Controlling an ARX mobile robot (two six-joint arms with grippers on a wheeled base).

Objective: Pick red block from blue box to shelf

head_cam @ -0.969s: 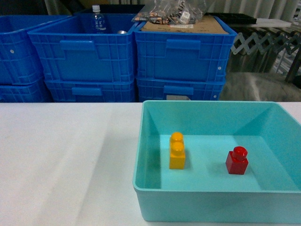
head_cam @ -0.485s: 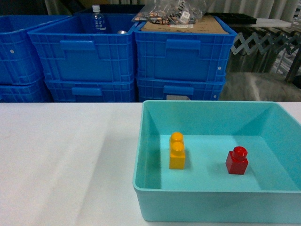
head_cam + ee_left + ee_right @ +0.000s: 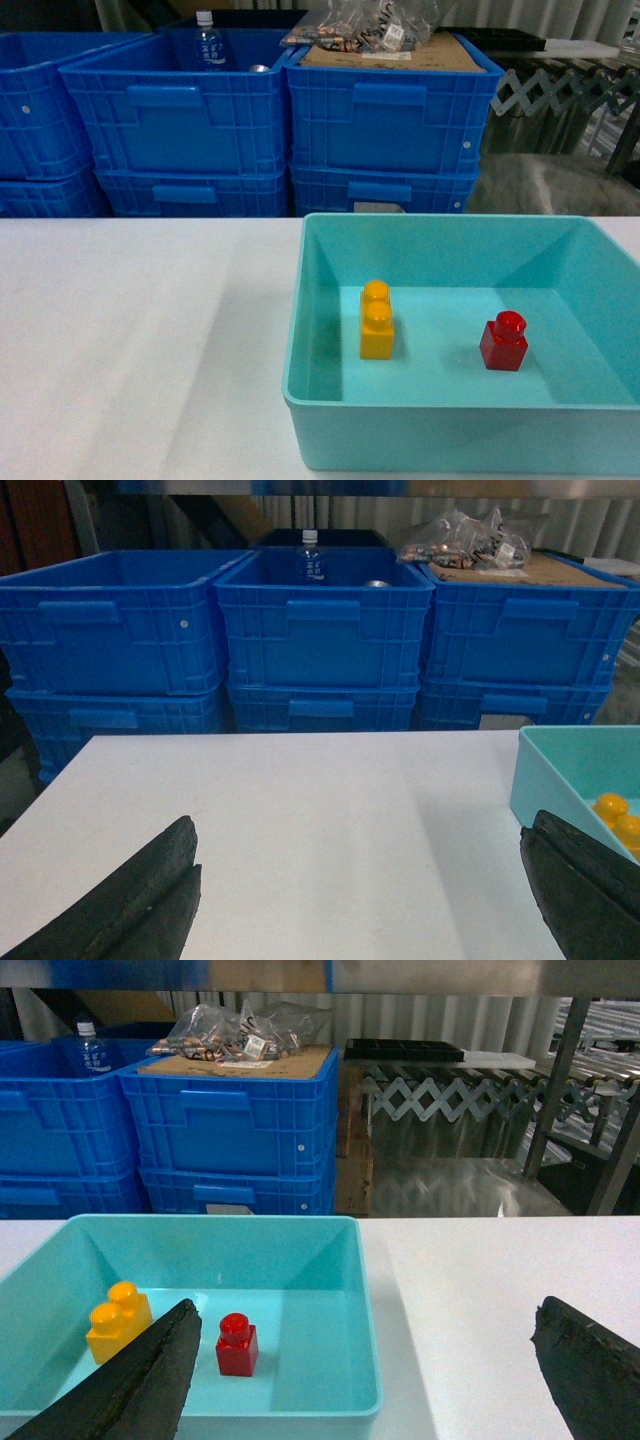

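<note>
In the head view, a blue box [image 3: 330, 395] sits on a white tabletop [image 3: 140, 330]. It is at the right side and near the front. The red block [image 3: 503, 341] stands upright on the floor of the box, toward the right. A yellow brick [image 3: 377, 320] with two studs stands to its left, well apart from it. Behind the tabletop are stacked dark blue crates [image 3: 280, 120]. One crate holds a bottle [image 3: 206, 42]. Another has a board and plastic bags [image 3: 375, 25] on top. No arm shows in this view.

In the left wrist view, the left gripper [image 3: 365, 895] is over the bare tabletop. Its two dark fingers [image 3: 140, 900] are spread wide apart and hold nothing. A corner of the box shows at the right, with the yellow brick just peeking in.

In the right wrist view, the right gripper [image 3: 370, 1375] has its fingers [image 3: 135, 1385] spread wide too, and they hold nothing. The red block stands in the box just right of the left finger, not touching it. The yellow brick is to the left. Shiny metal shelf [image 3: 560, 1070] posts stand far back at the right.
</note>
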